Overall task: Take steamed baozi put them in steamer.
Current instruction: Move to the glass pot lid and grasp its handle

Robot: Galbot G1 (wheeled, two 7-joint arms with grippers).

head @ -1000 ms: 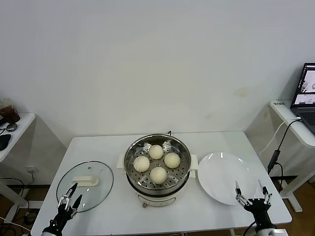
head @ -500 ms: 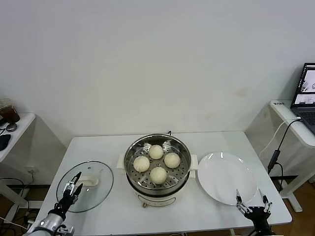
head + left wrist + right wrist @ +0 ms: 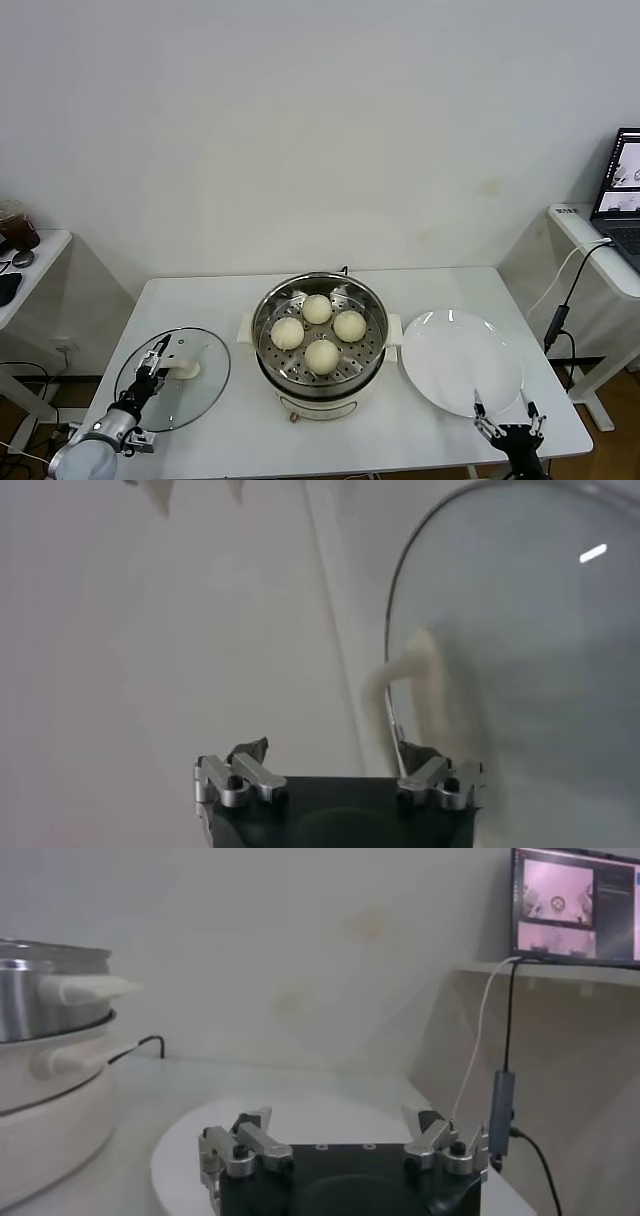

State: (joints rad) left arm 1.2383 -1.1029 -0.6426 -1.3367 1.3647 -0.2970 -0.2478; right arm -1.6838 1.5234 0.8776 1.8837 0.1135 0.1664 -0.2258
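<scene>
Several cream-white baozi lie on the perforated tray inside the steel steamer at the table's middle. The steamer's side also shows in the right wrist view. My left gripper is open over the glass lid at the front left, close to its white handle. In the left wrist view the lid and its handle lie just ahead of the gripper. My right gripper is open and empty, low at the front edge of the white plate.
The plate is bare. A laptop stands on a side table at the right with a cable hanging down. Another small table with a cup stands at the left.
My left gripper has moved forward over the glass lid toward its handle. My right gripper has dropped back and down toward the table's front edge.
</scene>
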